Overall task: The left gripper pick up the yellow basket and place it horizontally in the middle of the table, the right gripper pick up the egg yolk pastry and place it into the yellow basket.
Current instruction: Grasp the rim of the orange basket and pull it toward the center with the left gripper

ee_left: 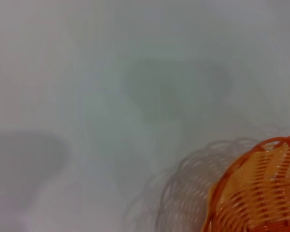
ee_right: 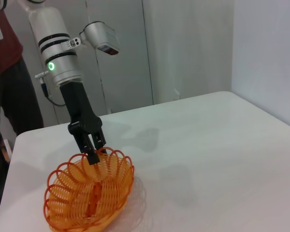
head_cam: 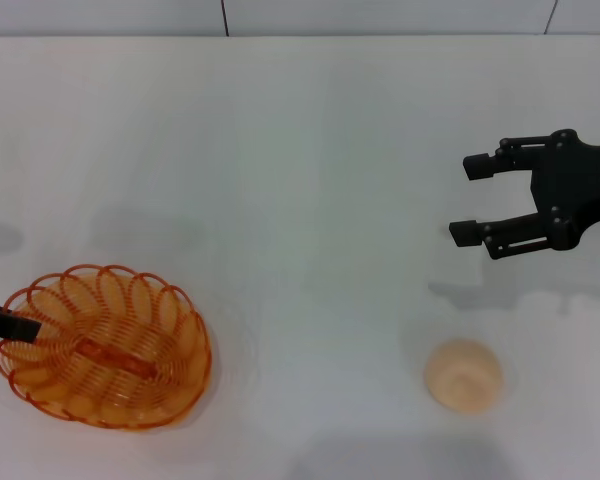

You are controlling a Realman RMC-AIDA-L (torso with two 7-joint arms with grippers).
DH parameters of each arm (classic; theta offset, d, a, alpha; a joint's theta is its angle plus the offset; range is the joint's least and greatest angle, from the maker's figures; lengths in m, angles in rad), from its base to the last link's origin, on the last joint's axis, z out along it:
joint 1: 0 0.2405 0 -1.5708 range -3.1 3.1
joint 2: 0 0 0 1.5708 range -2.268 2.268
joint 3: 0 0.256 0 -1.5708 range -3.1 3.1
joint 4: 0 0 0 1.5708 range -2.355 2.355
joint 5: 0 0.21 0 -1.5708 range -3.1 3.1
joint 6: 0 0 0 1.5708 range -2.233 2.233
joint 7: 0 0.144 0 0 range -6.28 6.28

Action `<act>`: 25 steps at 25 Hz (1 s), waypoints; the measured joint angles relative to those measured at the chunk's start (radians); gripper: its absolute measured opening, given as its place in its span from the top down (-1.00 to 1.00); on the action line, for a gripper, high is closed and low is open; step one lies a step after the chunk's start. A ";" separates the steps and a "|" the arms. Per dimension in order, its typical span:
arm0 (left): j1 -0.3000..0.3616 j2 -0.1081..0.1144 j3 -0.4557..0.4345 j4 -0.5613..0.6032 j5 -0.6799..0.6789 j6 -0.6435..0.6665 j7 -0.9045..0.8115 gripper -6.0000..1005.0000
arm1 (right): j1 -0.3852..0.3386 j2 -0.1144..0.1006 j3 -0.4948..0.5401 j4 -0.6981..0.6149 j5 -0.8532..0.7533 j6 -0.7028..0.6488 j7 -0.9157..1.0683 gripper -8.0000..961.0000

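Observation:
The yellow basket [head_cam: 105, 345] sits on the white table at the near left. It also shows in the right wrist view [ee_right: 89, 193] and partly in the left wrist view [ee_left: 261, 193]. My left gripper [ee_right: 93, 157] reaches down onto the basket's rim at its left end, fingers closing on the rim loops. In the head view only its tip [head_cam: 8, 322] shows at the left edge. The egg yolk pastry [head_cam: 463, 374] lies on the table at the near right. My right gripper [head_cam: 469, 200] hovers open and empty behind the pastry, at the right side.
The white table [head_cam: 300, 180] spreads wide between basket and pastry. Its far edge meets a grey wall. In the right wrist view a person [ee_right: 5, 72] in a dark red top stands beyond the table's corner, behind the left arm.

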State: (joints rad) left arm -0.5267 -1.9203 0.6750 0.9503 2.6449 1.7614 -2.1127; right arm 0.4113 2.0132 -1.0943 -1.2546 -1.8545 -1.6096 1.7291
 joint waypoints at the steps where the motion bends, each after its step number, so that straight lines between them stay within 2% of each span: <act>1: -0.001 0.000 0.002 -0.002 0.001 -0.002 0.002 0.02 | 0.000 0.000 0.000 0.000 0.000 0.000 0.000 -0.70; 4: -0.006 0.000 0.006 -0.008 0.002 -0.004 0.007 0.11 | 0.002 0.000 0.001 0.000 0.000 0.002 0.000 -0.70; 15: -0.010 -0.002 0.006 -0.013 0.003 -0.034 0.004 0.16 | 0.004 -0.001 0.001 -0.001 0.000 0.002 0.000 -0.70; 20: -0.018 -0.002 0.006 -0.024 0.004 -0.043 0.004 0.51 | 0.004 -0.001 0.001 -0.004 0.000 0.002 0.000 -0.70; 25: -0.022 -0.002 0.006 -0.030 0.004 -0.042 0.007 0.63 | 0.004 -0.001 0.001 -0.010 0.000 0.002 0.000 -0.70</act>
State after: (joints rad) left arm -0.5491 -1.9219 0.6810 0.9199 2.6490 1.7197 -2.1059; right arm 0.4158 2.0126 -1.0937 -1.2642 -1.8546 -1.6076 1.7287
